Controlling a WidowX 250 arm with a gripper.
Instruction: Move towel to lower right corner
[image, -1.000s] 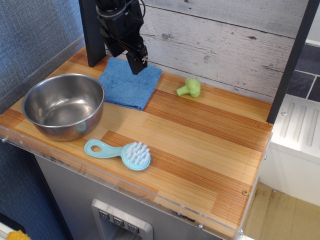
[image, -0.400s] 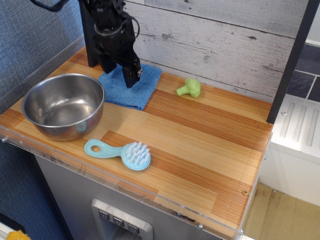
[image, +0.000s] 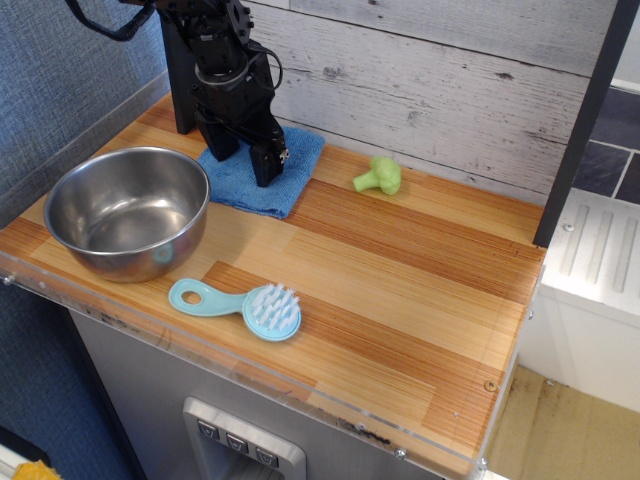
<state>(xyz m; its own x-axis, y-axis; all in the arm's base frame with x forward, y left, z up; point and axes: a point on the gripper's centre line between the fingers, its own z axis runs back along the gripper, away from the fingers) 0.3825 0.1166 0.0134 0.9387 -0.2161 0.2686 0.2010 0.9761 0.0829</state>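
Observation:
The blue towel (image: 285, 170) lies flat at the back left of the wood tabletop, just right of the steel bowl. My black gripper (image: 245, 165) is down on the towel's middle. Its two fingers stand apart, with blue cloth showing between them, and the fingertips (image: 266, 176) touch or nearly touch the cloth. The arm hides the towel's back left part. The lower right corner (image: 470, 405) of the tabletop, with its clear acrylic edge and small screw hole (image: 490, 385), is far from the gripper.
A steel bowl (image: 127, 210) stands at the left. A light-blue brush (image: 240, 303) lies near the front edge. A green broccoli toy (image: 379, 176) sits by the white plank back wall (image: 450, 90). A dark post (image: 585, 120) rises at the right.
My gripper has come down and shifted slightly left, from above the towel's back edge onto the towel's middle. The towel and other objects have not moved.

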